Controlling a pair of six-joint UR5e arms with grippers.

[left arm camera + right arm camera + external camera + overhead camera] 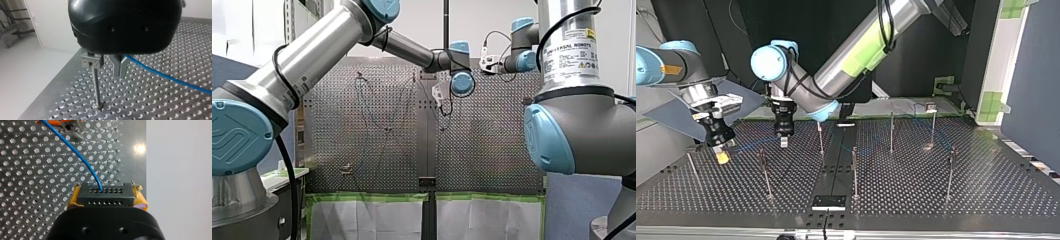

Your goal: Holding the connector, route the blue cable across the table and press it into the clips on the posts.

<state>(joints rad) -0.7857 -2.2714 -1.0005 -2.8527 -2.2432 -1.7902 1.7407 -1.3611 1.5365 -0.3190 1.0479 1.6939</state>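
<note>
My right gripper (106,194) is closed on the connector (105,198), a dark grey block with two rows of small round holes. The yellow pads (141,200) press on its two sides. The black housing of the wrist covers the rest of the fingers. The blue cable (80,157), thin and smooth, leaves the connector from one hole and bends ahead of the gripper to something orange (53,122) that is cut off by the edge, so I cannot name it.

On my left gripper (119,71) the round black housing hides nearly everything. Only two metal fingers (115,67) show under it, closed tip against tip. The cable comes out from behind them, just under the housing, and runs away to one side over the metal table (162,105) with its many holes. Whether the fingers pinch the cable I cannot tell. Just beside this gripper stands a thin metal post (95,85) with a small grey clip (92,61) on top.
</note>
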